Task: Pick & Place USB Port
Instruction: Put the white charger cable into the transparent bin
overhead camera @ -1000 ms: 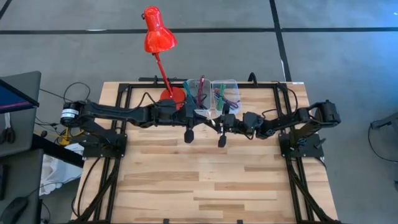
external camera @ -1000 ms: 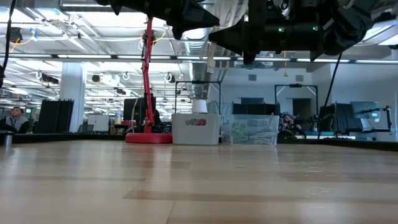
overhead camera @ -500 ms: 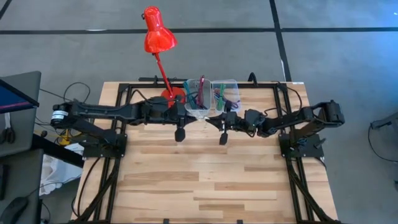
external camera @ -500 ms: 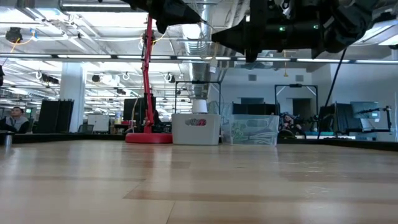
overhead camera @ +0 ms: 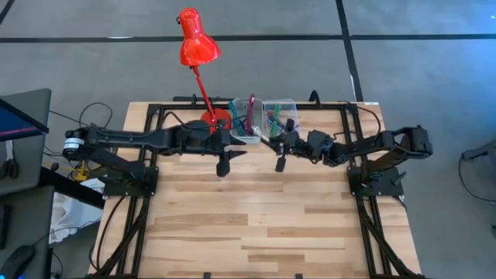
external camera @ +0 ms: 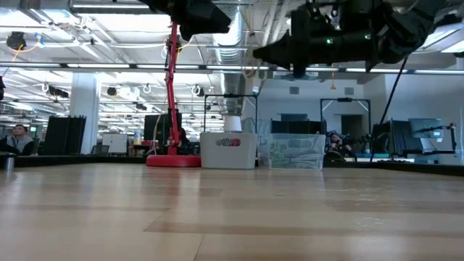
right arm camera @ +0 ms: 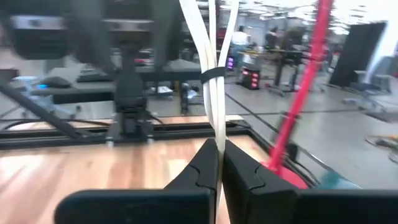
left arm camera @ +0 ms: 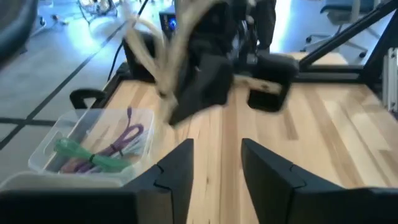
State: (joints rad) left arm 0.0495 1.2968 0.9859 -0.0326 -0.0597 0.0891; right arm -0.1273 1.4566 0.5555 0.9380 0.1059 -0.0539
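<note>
White bundled cable [right arm camera: 214, 74] clamped in right gripper [right arm camera: 219, 163]; left gripper [left arm camera: 216, 163] fingers apart, near clear bin [left arm camera: 93, 146].

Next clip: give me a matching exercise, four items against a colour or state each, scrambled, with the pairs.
1. left end effector
2. right end effector
3. desk lamp
4. clear bin

a. red
b. holds purple and green cables
c. open, empty
d. shut on a white cable

Pairs: 1-c, 2-d, 3-a, 4-b
</note>
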